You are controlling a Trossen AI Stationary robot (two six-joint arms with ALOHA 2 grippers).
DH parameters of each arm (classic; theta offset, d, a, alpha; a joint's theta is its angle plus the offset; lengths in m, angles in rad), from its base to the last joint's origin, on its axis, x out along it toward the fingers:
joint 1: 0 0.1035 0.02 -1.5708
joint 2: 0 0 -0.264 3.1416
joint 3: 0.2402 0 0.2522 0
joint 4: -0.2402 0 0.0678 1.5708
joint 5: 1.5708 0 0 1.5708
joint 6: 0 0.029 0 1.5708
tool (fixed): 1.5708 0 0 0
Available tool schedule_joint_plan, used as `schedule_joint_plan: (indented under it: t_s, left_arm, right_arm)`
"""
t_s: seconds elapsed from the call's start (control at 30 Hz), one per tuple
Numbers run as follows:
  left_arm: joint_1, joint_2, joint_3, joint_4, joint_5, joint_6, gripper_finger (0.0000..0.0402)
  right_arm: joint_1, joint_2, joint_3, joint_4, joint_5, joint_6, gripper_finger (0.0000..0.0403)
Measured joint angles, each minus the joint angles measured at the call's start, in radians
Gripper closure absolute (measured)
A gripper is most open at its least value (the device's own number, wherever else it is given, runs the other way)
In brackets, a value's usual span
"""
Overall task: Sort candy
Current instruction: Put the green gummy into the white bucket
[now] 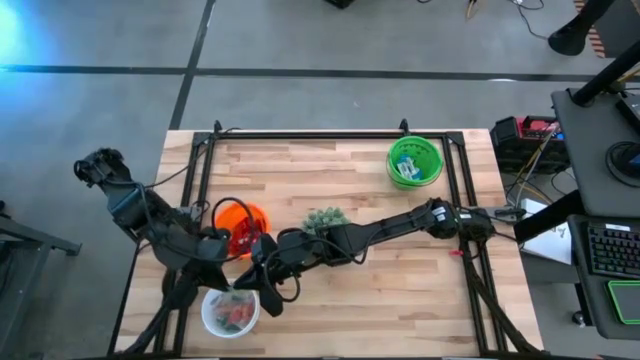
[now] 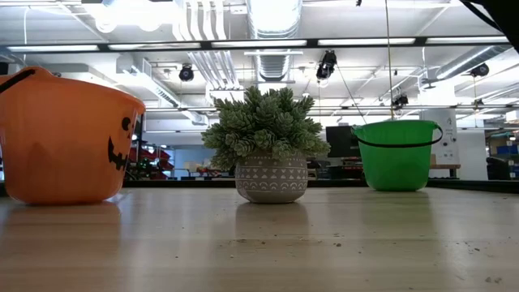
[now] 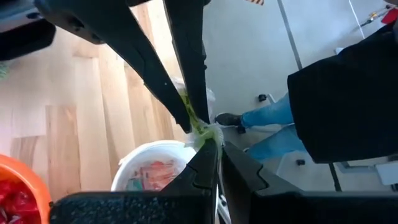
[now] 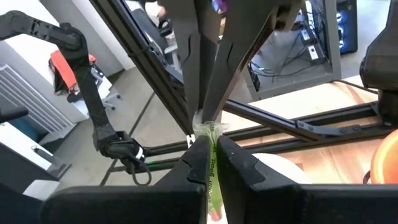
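Wrist views show my left gripper (image 3: 214,138) and right gripper (image 4: 208,142) both pinching one green candy (image 4: 210,155) above the white bowl (image 1: 229,313); sorting seems partly done.

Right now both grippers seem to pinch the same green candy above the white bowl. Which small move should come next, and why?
Probably one gripper should open. The left gripper and the right gripper are both shut on one green candy, held above the white bowl. Since green wrappers already lie in the white bowl on the left arm's side, I would let the right one open.
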Motion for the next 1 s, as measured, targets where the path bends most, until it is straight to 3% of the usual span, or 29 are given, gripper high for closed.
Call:
schedule_joint_plan:
  t_s: [0.4,0.73,1.0]
  left_arm:
    - [0.0,0.028,-0.002,0.002,-0.046,-0.013,0.0401]
    - [-0.058,0.022,-0.002,-0.086,0.076,-0.154,0.0401]
    - [-0.094,0.033,-0.002,-0.111,0.075,-0.214,0.0401]
  right_arm:
    - [-0.001,-0.005,0.001,0.086,0.007,0.033,0.0391]
    - [-0.002,-0.005,0.001,0.073,-0.024,0.059,0.0393]
    - [-0.018,-0.005,-0.001,0.065,-0.045,0.07,0.0363]
